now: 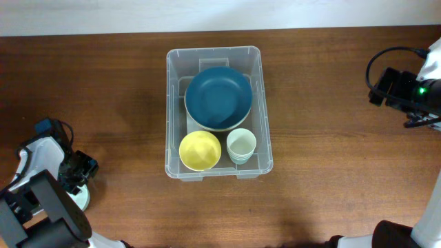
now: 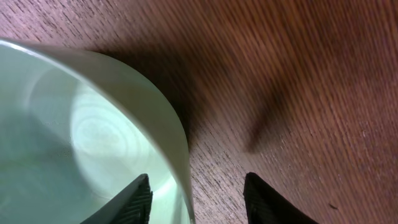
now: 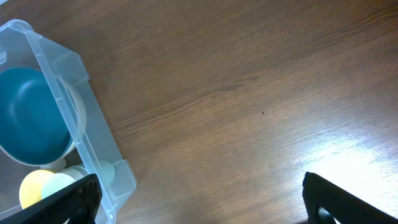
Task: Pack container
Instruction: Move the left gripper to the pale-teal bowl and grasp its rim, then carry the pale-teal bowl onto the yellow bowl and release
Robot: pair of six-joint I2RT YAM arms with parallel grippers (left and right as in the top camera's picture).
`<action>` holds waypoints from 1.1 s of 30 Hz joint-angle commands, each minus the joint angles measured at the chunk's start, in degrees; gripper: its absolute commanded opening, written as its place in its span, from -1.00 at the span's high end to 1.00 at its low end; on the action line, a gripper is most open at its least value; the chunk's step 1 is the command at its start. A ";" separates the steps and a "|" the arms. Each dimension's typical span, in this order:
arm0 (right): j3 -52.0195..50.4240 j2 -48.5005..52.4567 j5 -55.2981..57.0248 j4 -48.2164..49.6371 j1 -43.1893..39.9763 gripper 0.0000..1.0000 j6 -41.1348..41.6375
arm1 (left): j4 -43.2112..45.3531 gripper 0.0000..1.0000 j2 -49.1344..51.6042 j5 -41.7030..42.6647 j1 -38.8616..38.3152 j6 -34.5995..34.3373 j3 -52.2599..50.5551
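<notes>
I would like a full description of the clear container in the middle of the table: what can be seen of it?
The container is a large rectangular bin of clear, colourless plastic with rounded corners and a thicker rim. It stands upright and open, with no lid, in the middle of the wooden table. Inside are a blue bowl, a yellow bowl and a pale cup. Only these and the table touch it.

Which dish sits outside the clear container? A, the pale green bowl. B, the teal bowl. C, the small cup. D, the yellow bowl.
A: the pale green bowl sits on the table with the left gripper straddling its rim; the other three lie inside the container.
</notes>
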 commanded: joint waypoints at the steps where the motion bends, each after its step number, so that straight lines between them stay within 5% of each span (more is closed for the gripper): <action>1: -0.26 0.20 -0.72 -0.17 0.22 -0.98 -0.55 | 0.13 0.39 0.44 0.57 0.15 0.55 -0.33; 7: -0.26 0.20 -0.70 -0.13 0.22 -0.98 -0.55 | 0.26 0.99 0.44 0.59 0.11 0.52 -0.33; 19: -0.26 0.20 -0.70 0.09 0.22 -0.98 -0.55 | -6.36 0.99 -5.73 9.62 -5.46 1.84 10.99; 26: -0.26 0.20 -0.70 0.09 0.22 -0.98 -0.55 | -10.69 0.99 -16.13 8.15 -28.46 1.20 27.76; 33: -0.26 0.20 -0.70 0.09 0.22 -0.98 -0.57 | -7.72 0.99 -15.91 0.81 -51.43 1.16 32.06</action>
